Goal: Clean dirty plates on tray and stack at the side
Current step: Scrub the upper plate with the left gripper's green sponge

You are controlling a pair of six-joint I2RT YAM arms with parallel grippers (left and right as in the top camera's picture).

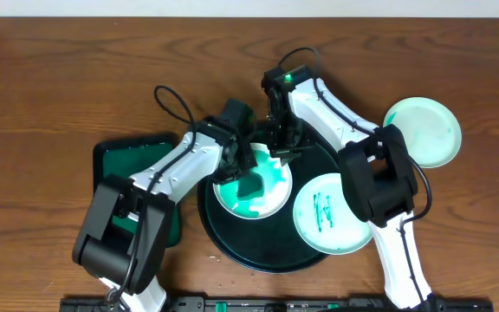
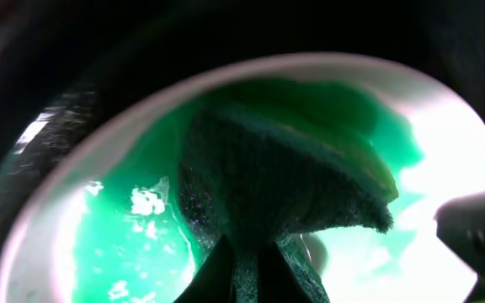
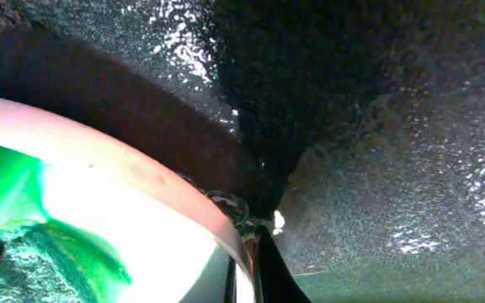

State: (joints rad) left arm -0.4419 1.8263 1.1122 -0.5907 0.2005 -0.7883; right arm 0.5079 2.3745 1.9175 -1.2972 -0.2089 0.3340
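Plate number one [image 1: 274, 204] sits under my left hand [image 2: 255, 263], whose two dark fingers are pinched tight on a sponge [image 2: 285, 177]. The sponge is a dark green pad, coarse and fibrous, bent into a wedge and pressed to the plate's face. Around it the glossy pale surface is flooded with wet bright green, speckled with small glints.

My right hand [image 3: 255, 252] is closed to a sliver at the far edge of the same plate. From its wrist view the smooth rounded rim runs straight into the fingertips, so I read it as gripping that rim.

This plate lies inside the round tray [image 1: 232, 250], in its left half. The tray is near-black, with a pebbled, shiny skin and a raised lip. A second plate [image 1: 332, 212], round and mint-white with a green scribble at its middle, rests on the tray's right side and overhangs the lip. A third plate [image 1: 423, 130], showing only a faint green tint, lies on the desk [image 1: 50, 87] to the right, apart from the tray. A rectangular tray [image 1: 119, 156], green, lies at left beneath my left arm. The desk is brown wood grain; a pale strip runs along its far edge.
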